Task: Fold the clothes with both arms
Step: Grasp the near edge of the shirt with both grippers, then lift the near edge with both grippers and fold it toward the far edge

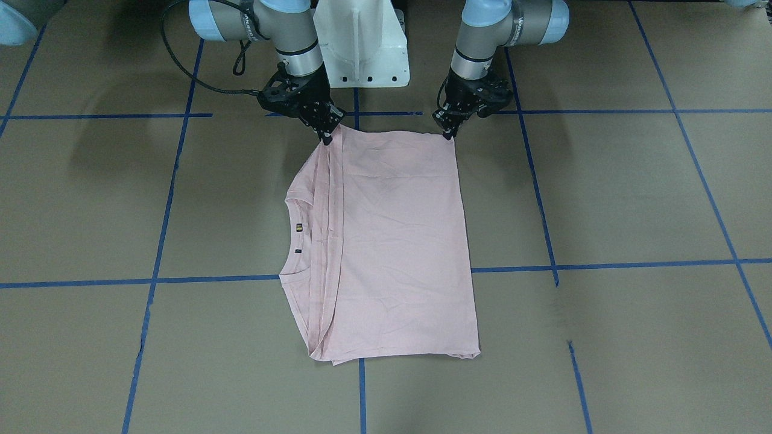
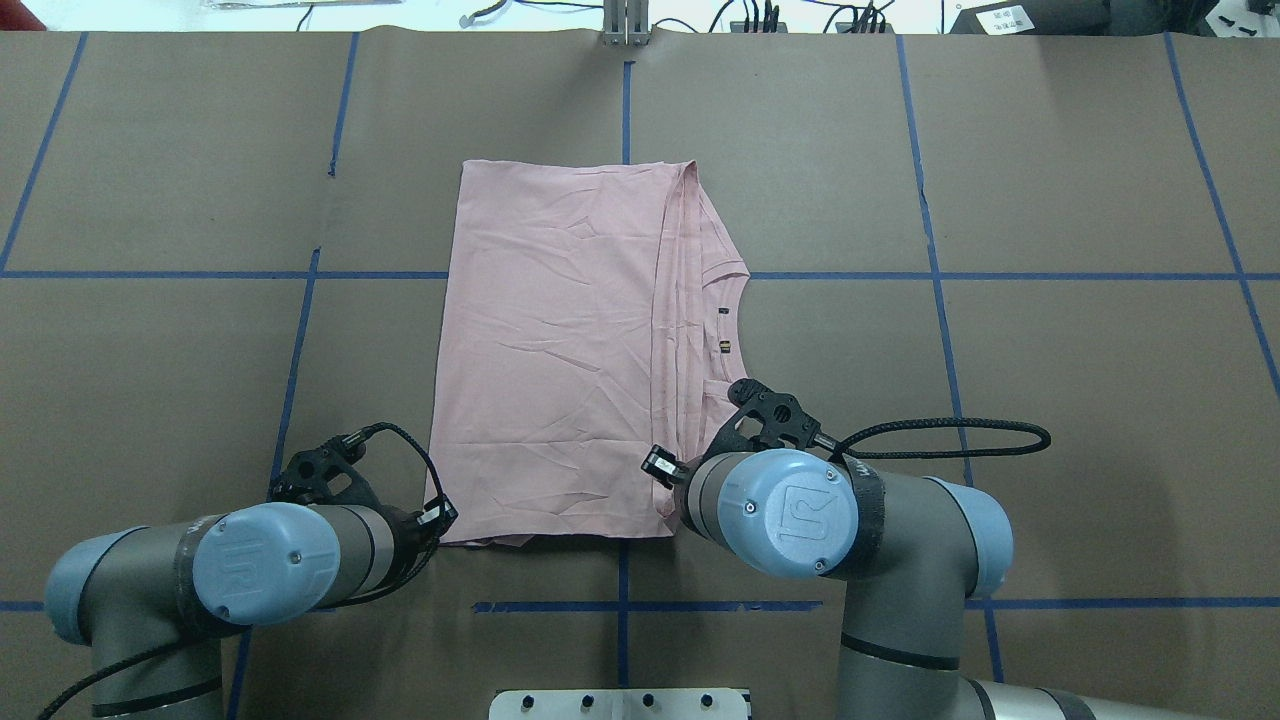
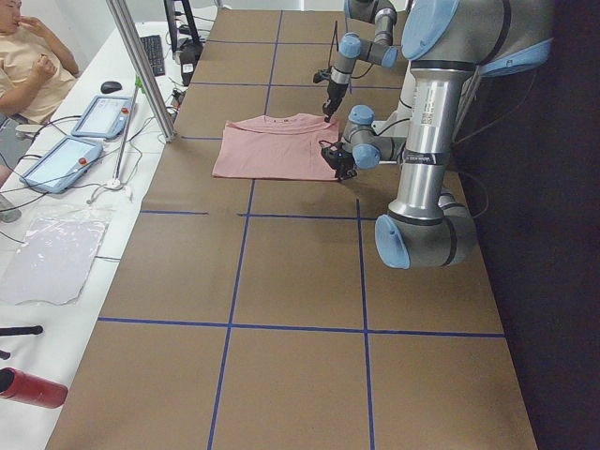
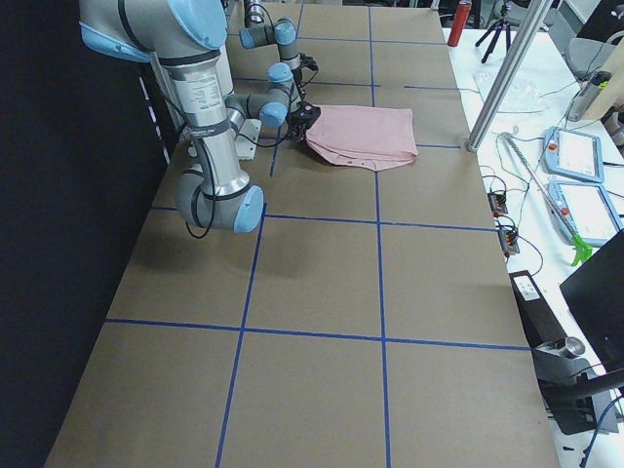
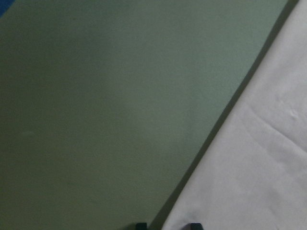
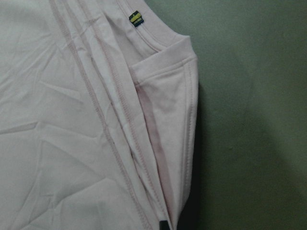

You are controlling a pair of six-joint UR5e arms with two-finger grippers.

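Observation:
The pale pink T-shirt (image 1: 392, 241) lies folded flat on the brown table, collar (image 1: 289, 241) and a small tag (image 6: 136, 19) toward my right arm's side. Its print is hidden. It also shows in the overhead view (image 2: 560, 350). My left gripper (image 1: 449, 135) is at the shirt's near corner, tips still open around the hem; in the left wrist view (image 5: 167, 225) the shirt edge runs between the tips. My right gripper (image 1: 327, 140) is pinched on the other near corner, at the layered sleeve folds (image 6: 144, 158). In the overhead view both grippers' tips are visible beside the wrists.
The white pedestal (image 1: 362, 42) stands just behind the grippers. Blue tape lines (image 1: 362, 277) grid the table. Beyond the far table edge are a metal post (image 3: 141, 66), tablets (image 3: 98, 117), a seated person (image 3: 28, 56) and a red bottle (image 3: 33, 387).

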